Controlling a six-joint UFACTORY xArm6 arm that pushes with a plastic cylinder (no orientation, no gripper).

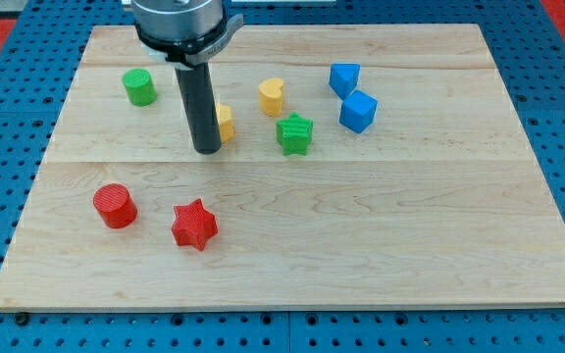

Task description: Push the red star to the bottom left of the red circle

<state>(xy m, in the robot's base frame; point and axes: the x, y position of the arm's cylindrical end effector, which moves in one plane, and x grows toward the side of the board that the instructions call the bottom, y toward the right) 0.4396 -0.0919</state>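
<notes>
The red star [194,225] lies on the wooden board [381,226] at the view's lower left. The red circle [115,206] sits just to its left, slightly higher. My tip [206,151] rests on the board above the red star, well apart from it, touching or almost touching the left side of a yellow block [225,123] that the rod partly hides.
A green cylinder [139,86] sits at the upper left. A yellow heart [272,96] and a green star [294,134] are near the board's middle top. Two blue blocks [344,78] [358,111] lie to the right of them.
</notes>
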